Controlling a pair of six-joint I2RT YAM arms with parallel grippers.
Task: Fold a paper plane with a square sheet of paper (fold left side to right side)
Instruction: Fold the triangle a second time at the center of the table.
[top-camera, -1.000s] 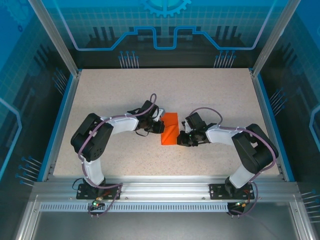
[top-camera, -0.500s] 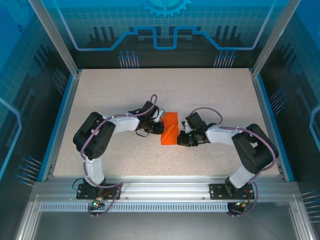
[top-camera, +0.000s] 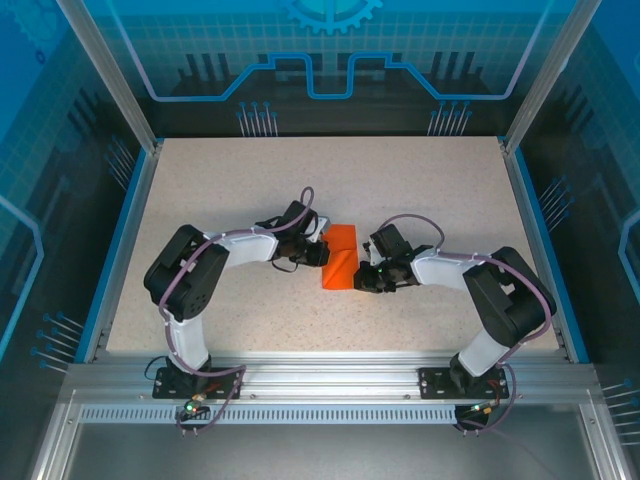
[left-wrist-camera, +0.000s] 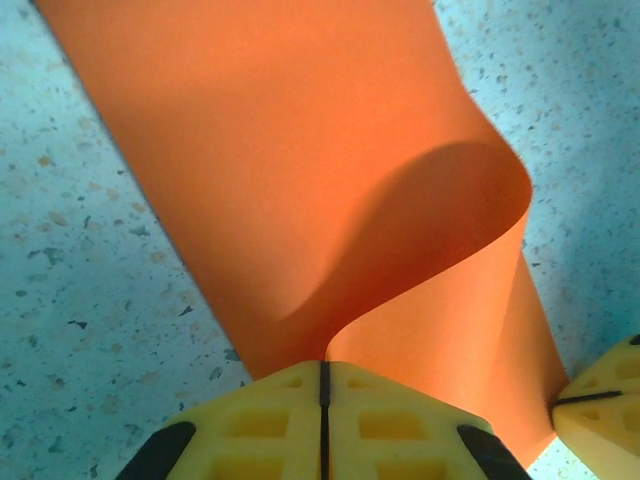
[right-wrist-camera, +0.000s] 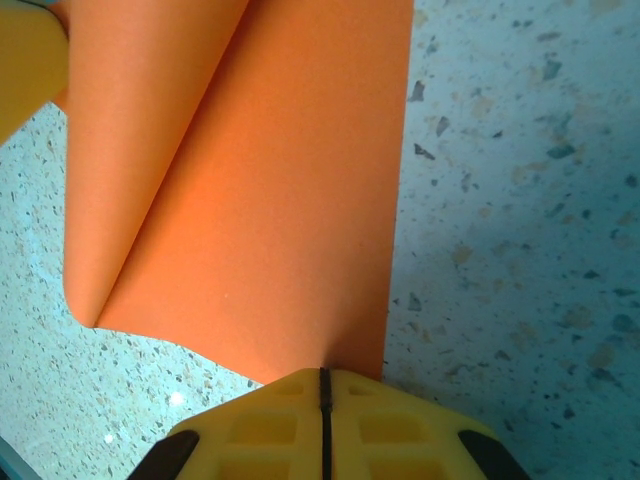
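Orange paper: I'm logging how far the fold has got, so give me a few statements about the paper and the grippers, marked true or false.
1. The square sheet of paper lies on the table between the two arms. True.
2. It lies flat and unfolded. False: one side curls over the rest in a rounded bend.
3. The left gripper is shut on the paper. True.
4. The right gripper is open, clear of the paper. False: it is shut on the paper's edge.
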